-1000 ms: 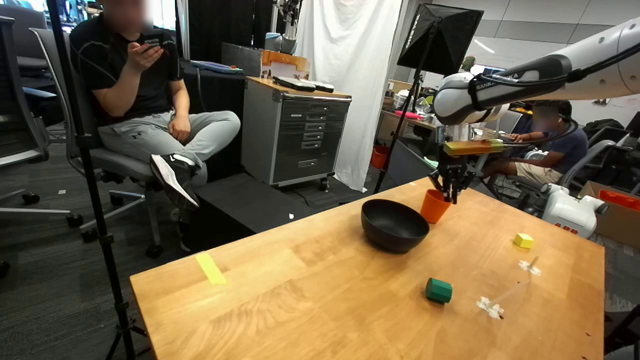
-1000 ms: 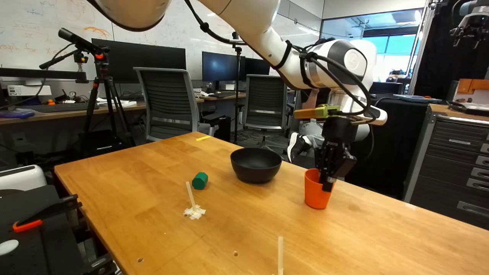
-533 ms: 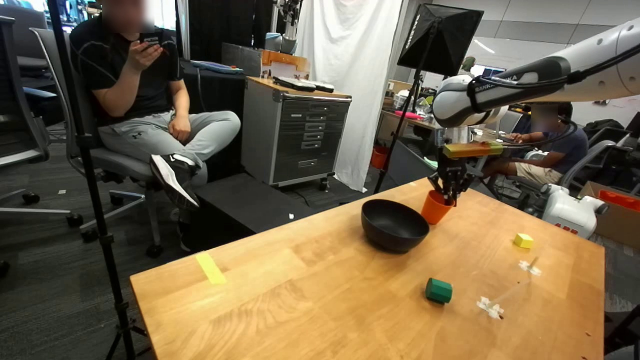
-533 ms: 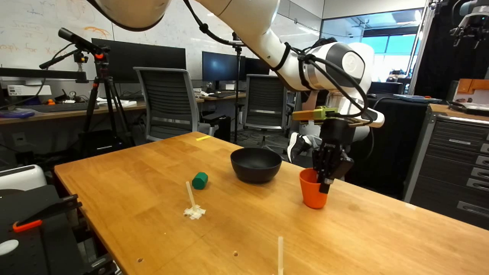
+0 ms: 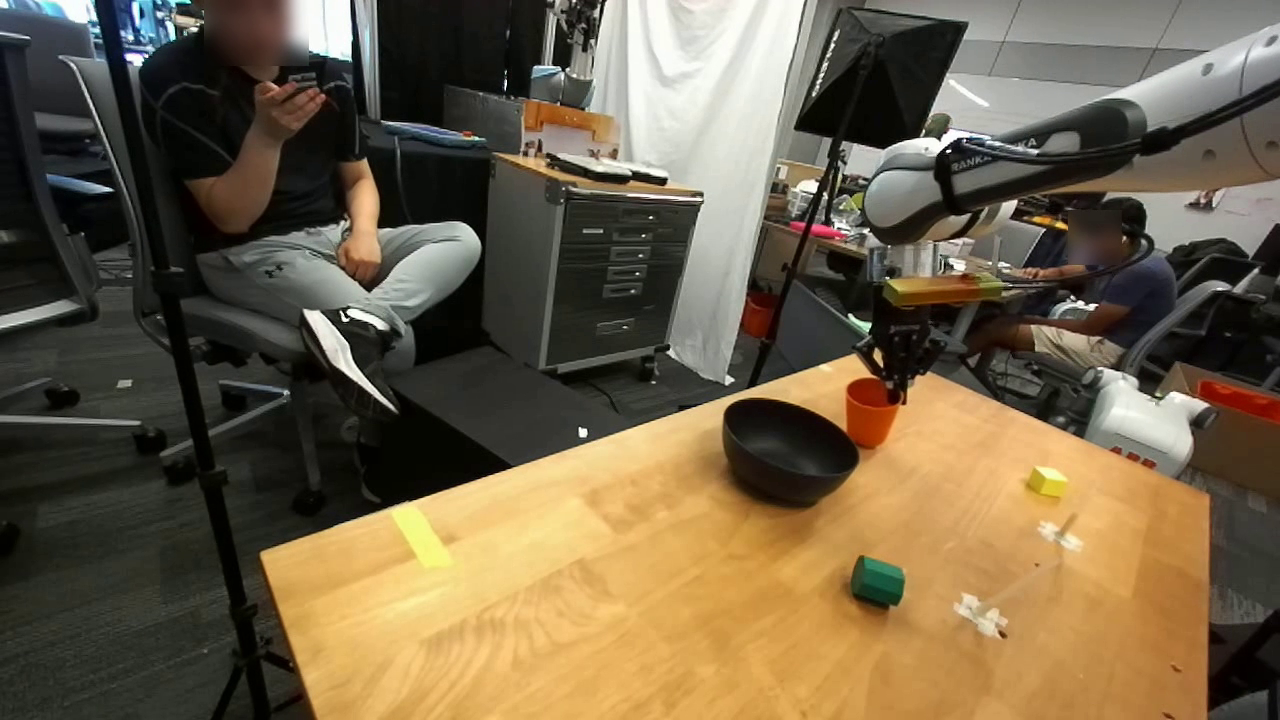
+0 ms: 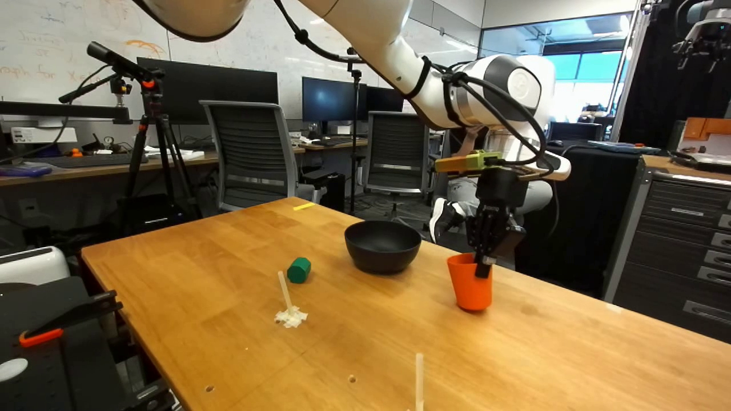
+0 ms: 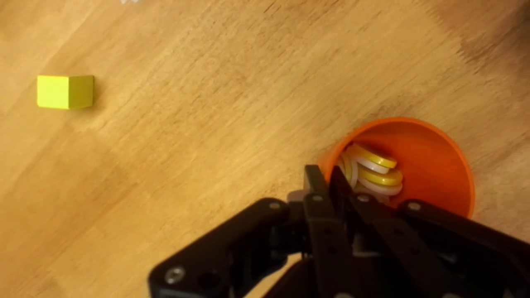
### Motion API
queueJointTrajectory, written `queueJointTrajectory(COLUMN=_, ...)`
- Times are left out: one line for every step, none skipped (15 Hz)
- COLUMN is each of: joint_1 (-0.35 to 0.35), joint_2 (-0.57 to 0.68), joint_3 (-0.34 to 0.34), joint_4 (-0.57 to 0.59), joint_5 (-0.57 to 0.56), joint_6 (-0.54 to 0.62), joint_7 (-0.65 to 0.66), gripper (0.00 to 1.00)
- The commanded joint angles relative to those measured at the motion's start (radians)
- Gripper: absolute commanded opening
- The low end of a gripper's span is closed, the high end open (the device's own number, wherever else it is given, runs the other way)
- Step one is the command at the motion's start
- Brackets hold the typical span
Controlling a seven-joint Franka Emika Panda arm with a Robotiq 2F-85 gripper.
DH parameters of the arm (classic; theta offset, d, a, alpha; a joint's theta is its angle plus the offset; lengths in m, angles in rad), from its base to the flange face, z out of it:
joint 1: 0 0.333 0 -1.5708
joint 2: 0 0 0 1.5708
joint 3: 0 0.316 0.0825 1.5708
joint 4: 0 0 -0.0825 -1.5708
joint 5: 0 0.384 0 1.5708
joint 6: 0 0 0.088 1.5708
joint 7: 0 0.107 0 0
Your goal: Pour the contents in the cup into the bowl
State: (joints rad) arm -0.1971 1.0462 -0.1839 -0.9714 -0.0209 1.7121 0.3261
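Note:
The orange cup (image 5: pixel 869 418) stands near the table's far edge beside the black bowl (image 5: pixel 790 480). In an exterior view the cup (image 6: pixel 472 288) leans a little toward the bowl (image 6: pixel 381 260). My gripper (image 7: pixel 325 173) is shut on the cup's rim, one finger inside and one outside. The gripper also shows in both exterior views (image 5: pixel 900 392) (image 6: pixel 485 267). In the wrist view the contents (image 7: pixel 379 176), several yellow and whitish round discs, lie inside the cup (image 7: pixel 434 165), partly hidden by a finger. The bowl is out of the wrist view. I cannot tell whether the cup's base touches the table.
A green block (image 5: pixel 878 581) lies on the wooden table (image 5: pixel 620 600) in front of the bowl. A yellow block (image 5: pixel 1047 482) lies off to the side, also in the wrist view (image 7: pixel 64 92). Thin sticks (image 6: pixel 285 292) (image 6: pixel 420 379) stand up from the table, with white tape (image 5: pixel 980 614) at their feet.
The gripper has shifted slightly toward the bowl and then risen a little. The cup has shifted with it and leans more. The bowl and blocks have not moved.

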Motion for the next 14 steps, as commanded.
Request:
queueJointTrajectory(joint_1=0.020, joint_2=-0.042, joint_3=-0.011, joint_4=-0.054, joint_5=-0.017, joint_6=0.027, joint_7=0.011, gripper=0.06)
queueJointTrajectory(joint_1=0.023, joint_2=-0.050, joint_3=-0.011, joint_4=-0.062, joint_5=-0.019, joint_6=0.030, joint_7=0.009, gripper=0.06)
queueJointTrajectory(joint_1=0.028, joint_2=-0.065, joint_3=-0.012, joint_4=-0.077, joint_5=-0.020, joint_6=0.038, joint_7=0.011, gripper=0.05)
queueJointTrajectory(joint_1=0.032, joint_2=-0.076, joint_3=-0.012, joint_4=-0.088, joint_5=-0.021, joint_6=0.050, joint_7=0.011, gripper=0.05)
queueJointTrajectory(joint_1=0.035, joint_2=-0.088, joint_3=-0.014, joint_4=-0.101, joint_5=-0.021, joint_6=0.065, joint_7=0.016, gripper=0.05)
queueJointTrajectory(joint_1=0.038, joint_2=-0.108, joint_3=-0.013, joint_4=-0.117, joint_5=-0.020, joint_6=0.077, joint_7=0.018, gripper=0.05)
queueJointTrajectory(joint_1=0.040, joint_2=-0.130, joint_3=-0.012, joint_4=-0.139, joint_5=-0.017, joint_6=0.093, joint_7=0.018, gripper=0.05)
queueJointTrajectory(joint_1=0.041, joint_2=-0.152, joint_3=-0.011, joint_4=-0.159, joint_5=-0.015, joint_6=0.106, joint_7=0.018, gripper=0.05)
queueJointTrajectory(joint_1=0.045, joint_2=-0.178, joint_3=-0.012, joint_4=-0.184, joint_5=-0.015, joint_6=0.121, joint_7=0.021, gripper=0.05)
queueJointTrajectory(joint_1=0.051, joint_2=-0.205, joint_3=-0.014, joint_4=-0.214, joint_5=-0.020, joint_6=0.139, joint_7=0.023, gripper=0.04)
queueJointTrajectory(joint_1=0.057, joint_2=-0.231, joint_3=-0.016, joint_4=-0.245, joint_5=-0.023, joint_6=0.157, joint_7=0.028, gripper=0.04)
queueJointTrajectory(joint_1=0.069, joint_2=-0.257, joint_3=-0.023, joint_4=-0.279, joint_5=-0.034, joint_6=0.187, joint_7=0.042, gripper=0.04)
queueJointTrajectory(joint_1=0.078, joint_2=-0.282, joint_3=-0.026, joint_4=-0.313, joint_5=-0.045, joint_6=0.207, joint_7=0.054, gripper=0.04)
queueJointTrajectory(joint_1=0.090, joint_2=-0.305, joint_3=-0.030, joint_4=-0.342, joint_5=-0.060, joint_6=0.224, joint_7=0.067, gripper=0.04)
